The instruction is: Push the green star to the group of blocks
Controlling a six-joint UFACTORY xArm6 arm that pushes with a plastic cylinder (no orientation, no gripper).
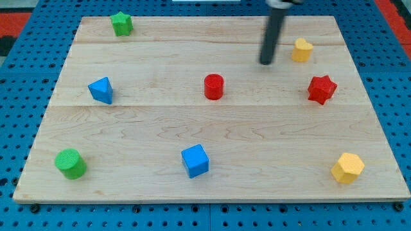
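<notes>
The green star (121, 24) sits at the view's top left corner of the wooden board (212, 131). My tip (266, 62) is at the view's upper right, far right of the green star, just left of a small yellow block (302, 49) and up and right of the red cylinder (214, 86). The other blocks lie spread out: a red star (322, 89) at the right, a blue triangle (101, 90) at the left, a blue cube (195, 160) at bottom middle, a green cylinder (70, 163) at bottom left, a yellow hexagon (347, 168) at bottom right.
The board lies on a blue pegboard surface (19, 96) that shows all around its edges. A red area (13, 16) shows at the view's top left corner.
</notes>
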